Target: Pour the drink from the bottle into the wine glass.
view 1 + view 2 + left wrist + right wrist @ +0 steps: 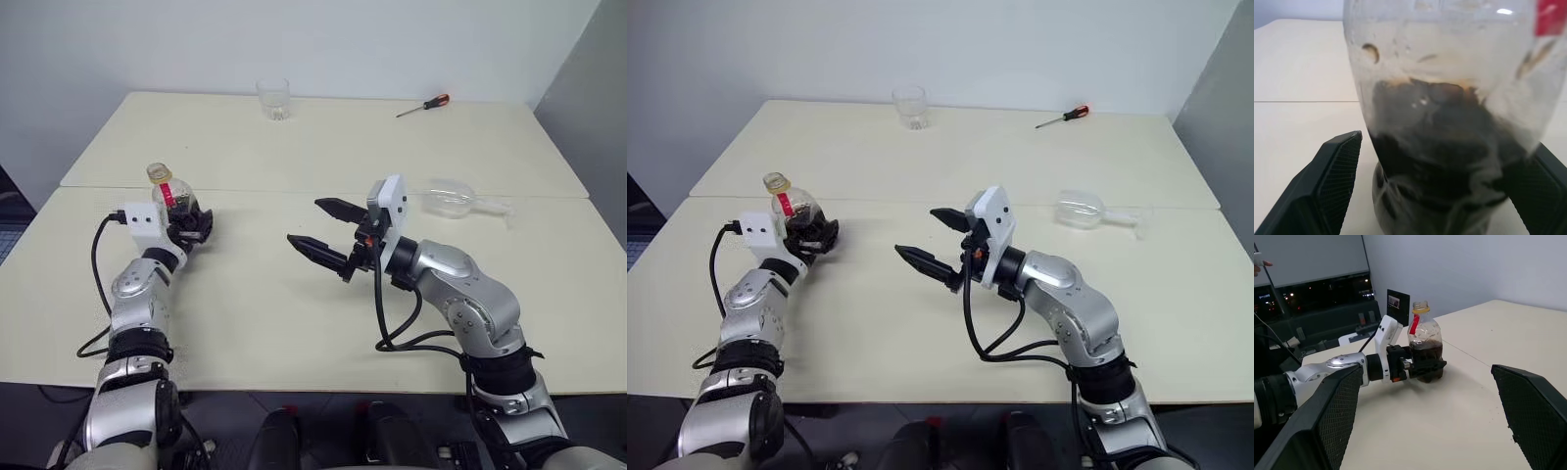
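Your left arm reaches forward along the left side of the tabletop [294, 323], forearm low and the left gripper [192, 227] pointing level and ahead. Its two black fingers [1327, 181] stand apart on either side of the bottle [174, 201], and in the left wrist view you can see a gap between the near finger and the plastic, so nothing is clamped. The bottle stands upright on the tabletop between those fingers, with the drink [1426, 352] filling roughly its lower half.

Your right arm is bent at the elbow, with the forearm angled in toward the middle. The right gripper [321, 232] hovers above the tabletop, pointing toward the left arm, its fingers spread wide and empty.

The wine glass [453, 199] lies on its side, beyond the right arm, well apart from both grippers.
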Action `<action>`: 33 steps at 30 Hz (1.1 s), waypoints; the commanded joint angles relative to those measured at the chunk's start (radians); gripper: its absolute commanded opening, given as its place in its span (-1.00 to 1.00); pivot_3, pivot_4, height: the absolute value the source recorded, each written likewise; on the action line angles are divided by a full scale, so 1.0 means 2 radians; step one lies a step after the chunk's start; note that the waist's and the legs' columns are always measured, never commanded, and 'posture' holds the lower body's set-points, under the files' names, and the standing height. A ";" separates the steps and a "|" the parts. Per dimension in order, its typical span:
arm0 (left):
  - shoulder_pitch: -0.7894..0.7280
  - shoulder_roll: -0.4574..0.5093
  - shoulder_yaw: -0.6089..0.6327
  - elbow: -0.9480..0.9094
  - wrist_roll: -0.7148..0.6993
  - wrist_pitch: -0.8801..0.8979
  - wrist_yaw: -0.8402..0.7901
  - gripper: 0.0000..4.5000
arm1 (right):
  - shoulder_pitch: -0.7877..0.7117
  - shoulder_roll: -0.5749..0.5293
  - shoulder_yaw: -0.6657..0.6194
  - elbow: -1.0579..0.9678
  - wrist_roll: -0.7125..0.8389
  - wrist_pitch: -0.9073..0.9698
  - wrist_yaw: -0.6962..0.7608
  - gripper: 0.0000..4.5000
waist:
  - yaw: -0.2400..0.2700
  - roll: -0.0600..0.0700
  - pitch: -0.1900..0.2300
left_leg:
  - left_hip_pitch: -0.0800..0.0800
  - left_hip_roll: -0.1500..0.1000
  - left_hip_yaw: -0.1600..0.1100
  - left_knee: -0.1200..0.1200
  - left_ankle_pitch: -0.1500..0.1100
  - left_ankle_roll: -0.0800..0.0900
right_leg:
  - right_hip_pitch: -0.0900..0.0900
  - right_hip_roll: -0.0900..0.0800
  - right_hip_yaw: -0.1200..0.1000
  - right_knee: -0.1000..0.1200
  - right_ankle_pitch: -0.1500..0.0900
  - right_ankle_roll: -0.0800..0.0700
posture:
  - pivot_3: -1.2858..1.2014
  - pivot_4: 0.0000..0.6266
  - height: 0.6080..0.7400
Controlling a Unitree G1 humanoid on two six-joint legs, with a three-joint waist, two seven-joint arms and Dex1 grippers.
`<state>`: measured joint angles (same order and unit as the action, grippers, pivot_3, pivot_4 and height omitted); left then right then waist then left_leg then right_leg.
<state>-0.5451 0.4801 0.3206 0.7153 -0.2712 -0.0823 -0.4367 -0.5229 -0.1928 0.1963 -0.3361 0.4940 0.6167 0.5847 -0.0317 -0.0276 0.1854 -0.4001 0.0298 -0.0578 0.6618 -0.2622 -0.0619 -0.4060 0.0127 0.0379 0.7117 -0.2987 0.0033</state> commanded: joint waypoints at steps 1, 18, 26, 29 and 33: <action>0.055 0.003 0.013 -0.111 -0.024 0.042 0.001 0.98 | 0.001 -0.004 -0.014 -0.019 0.010 -0.005 0.003 1.00 | -0.001 0.000 0.000 | 0.000 0.000 0.000 0.000 0.000 0.000 | 0.000 0.000 0.000 0.000 0.000 0.000 | 0.03 -0.52 1.00; 0.300 0.035 -0.009 -0.585 -0.150 0.305 -0.017 0.98 | 0.033 -0.013 -0.057 -0.043 0.025 0.016 -0.043 1.00 | 0.001 0.000 0.000 | 0.000 0.001 0.000 0.000 0.000 0.000 | 0.000 -0.001 0.001 0.000 0.000 0.000 | 0.03 -0.52 1.00; 0.252 0.085 -0.086 -0.644 -0.199 0.357 -0.103 0.98 | 0.029 -0.008 -0.201 0.068 -0.016 0.028 -0.215 1.00 | 0.002 0.000 0.000 | 0.001 0.000 0.001 -0.001 0.000 0.000 | 0.001 0.000 0.001 0.000 0.000 0.000 | 0.03 -0.52 1.00; 0.214 0.090 -0.111 -0.632 -0.197 0.356 -0.131 0.98 | 0.050 -0.066 -0.181 0.093 -0.082 -0.013 -0.203 1.00 | 0.001 0.001 0.000 | 0.001 -0.001 0.002 -0.001 0.000 0.000 | 0.000 0.001 0.002 0.000 0.000 0.000 | 0.03 -0.52 1.00; 0.169 0.090 -0.134 -0.591 -0.185 0.343 -0.164 0.98 | 0.087 -0.159 -0.138 0.116 -0.175 -0.083 -0.174 1.00 | 0.000 0.001 0.000 | 0.001 -0.001 0.003 -0.001 0.000 0.000 | 0.000 0.001 0.003 -0.001 0.000 0.000 | 0.03 -0.52 1.00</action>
<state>-0.1817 0.6524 0.0619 -0.4851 -0.6493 0.6267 -0.7354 -0.3584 -0.4722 -0.1007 -0.0929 0.2127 0.5242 0.2132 -0.0311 -0.0259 0.1860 -0.3989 0.0274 -0.0524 0.6599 -0.2623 -0.0618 -0.4054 0.0155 0.0429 0.7089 -0.2994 0.0030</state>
